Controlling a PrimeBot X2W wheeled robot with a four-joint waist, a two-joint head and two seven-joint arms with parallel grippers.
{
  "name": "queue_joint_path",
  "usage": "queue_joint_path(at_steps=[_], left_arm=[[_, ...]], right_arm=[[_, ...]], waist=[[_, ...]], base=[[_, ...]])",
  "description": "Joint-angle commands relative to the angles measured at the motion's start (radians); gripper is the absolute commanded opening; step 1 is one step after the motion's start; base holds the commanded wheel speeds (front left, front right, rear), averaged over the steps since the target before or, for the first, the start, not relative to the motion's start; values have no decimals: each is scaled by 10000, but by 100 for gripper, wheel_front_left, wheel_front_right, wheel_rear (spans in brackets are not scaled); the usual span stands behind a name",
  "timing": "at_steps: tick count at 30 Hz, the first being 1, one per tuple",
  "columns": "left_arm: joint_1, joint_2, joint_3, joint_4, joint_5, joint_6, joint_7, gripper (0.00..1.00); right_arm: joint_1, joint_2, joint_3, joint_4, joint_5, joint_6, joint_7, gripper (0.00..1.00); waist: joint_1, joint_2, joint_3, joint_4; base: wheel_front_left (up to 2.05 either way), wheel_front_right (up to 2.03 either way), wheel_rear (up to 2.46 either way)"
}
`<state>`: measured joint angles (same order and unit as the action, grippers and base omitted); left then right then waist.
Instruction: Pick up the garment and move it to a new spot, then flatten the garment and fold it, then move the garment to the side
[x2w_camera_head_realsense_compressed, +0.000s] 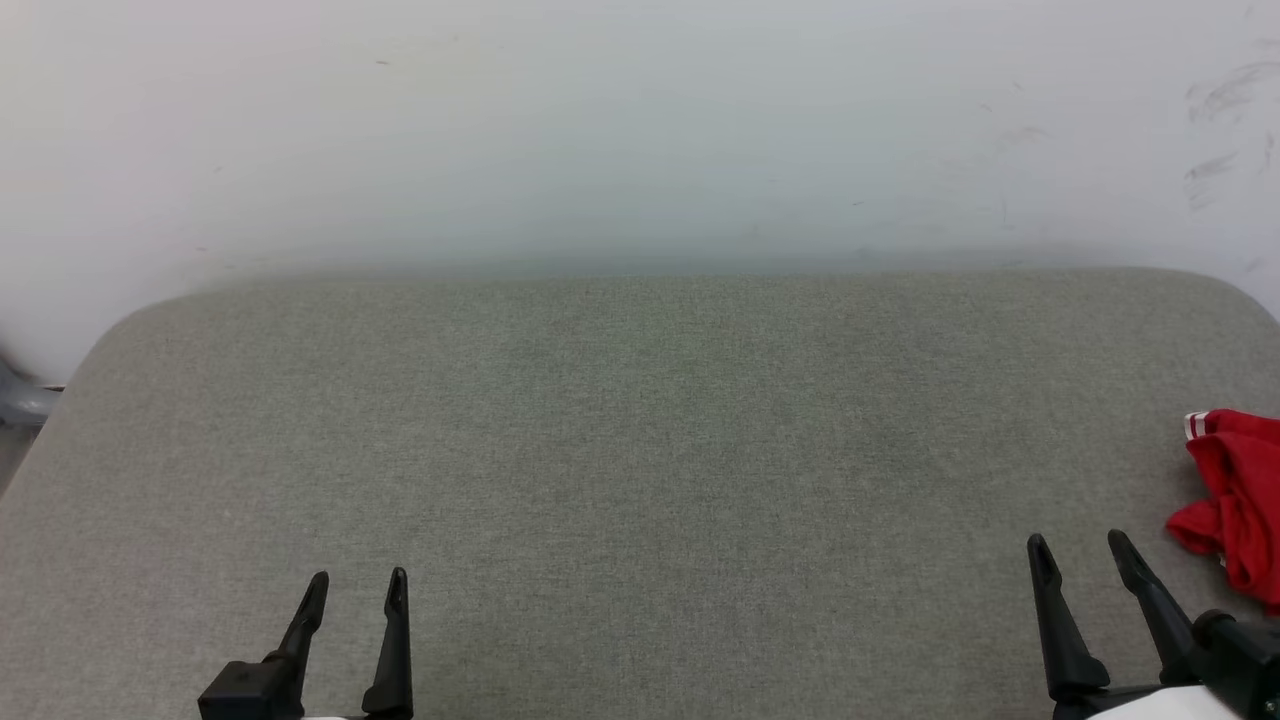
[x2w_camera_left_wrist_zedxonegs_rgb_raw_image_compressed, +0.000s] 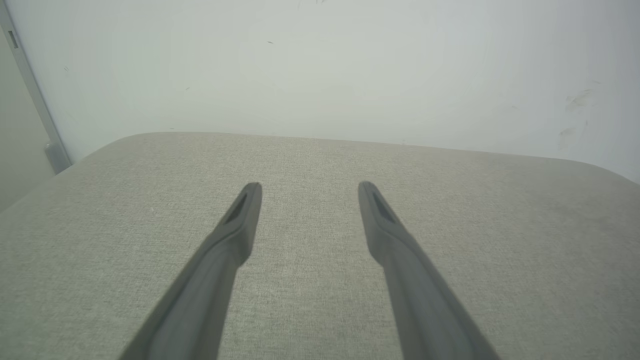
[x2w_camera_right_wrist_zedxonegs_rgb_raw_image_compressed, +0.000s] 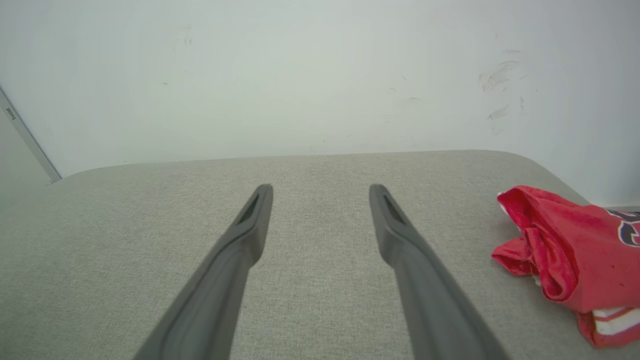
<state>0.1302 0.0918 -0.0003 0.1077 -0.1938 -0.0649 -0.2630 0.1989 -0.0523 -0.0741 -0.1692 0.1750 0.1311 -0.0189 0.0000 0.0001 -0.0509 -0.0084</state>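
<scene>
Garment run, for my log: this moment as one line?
stage: pre-pickup | garment: crumpled at right edge of table | left hand: open, empty | right hand: open, empty, beside garment

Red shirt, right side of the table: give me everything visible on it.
The shirt is red soft fabric, crumpled in a loose heap, not spread or folded. Red-and-white striped trim shows at its edges, and a bit of dark, white-outlined print. It lies on the grey cloth-covered table near its right end, partly cut off by the frame. The right gripper stands open beside it, not touching.
</scene>
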Motion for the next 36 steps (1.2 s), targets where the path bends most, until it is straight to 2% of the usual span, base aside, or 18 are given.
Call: queue_joint_path(at_steps=[1, 19, 20, 23, 24, 27, 36], left_arm=[[53, -12, 41, 22, 49, -49, -19, 100], [-200, -80, 159, 220, 186, -225, -19, 100], [-76, -70, 137, 251, 149, -143, 1, 0], [35, -108, 120, 534, 113, -143, 54, 0], [-174, -125, 249, 656, -663, -173, 327, 0], [-322, -145, 300, 686, -1633, -210, 562, 0], [-566, -177, 379, 733, -3226, -267, 938, 0]], right_arm=[[122, 30, -26, -69, -38, -9, 20, 100], [76, 32, -22, -140, 9, -9, 126, 100], [47, 0, -13, -50, 11, 2, 108, 0], [79, 4, 8, 239, 42, 2, 109, 0], [-55, -32, 54, 400, 894, 2, 113, 0], [-295, -97, 93, 680, 1928, 1, 147, 0], [-670, -176, 148, 1121, 3603, 0, 203, 0]], waist=[[0, -1, 0, 9], [0, -1, 36, -41], [0, -1, 37, -45], [0, -1, 38, -46], [0, -1, 54, -41], [0, -1, 74, -36], [0, -1, 111, -27]], base=[[0, 0, 0], [0, 0, 0], [0, 0, 0], [0, 0, 0], [0, 0, 0], [0, 0, 0], [0, 0, 0]])
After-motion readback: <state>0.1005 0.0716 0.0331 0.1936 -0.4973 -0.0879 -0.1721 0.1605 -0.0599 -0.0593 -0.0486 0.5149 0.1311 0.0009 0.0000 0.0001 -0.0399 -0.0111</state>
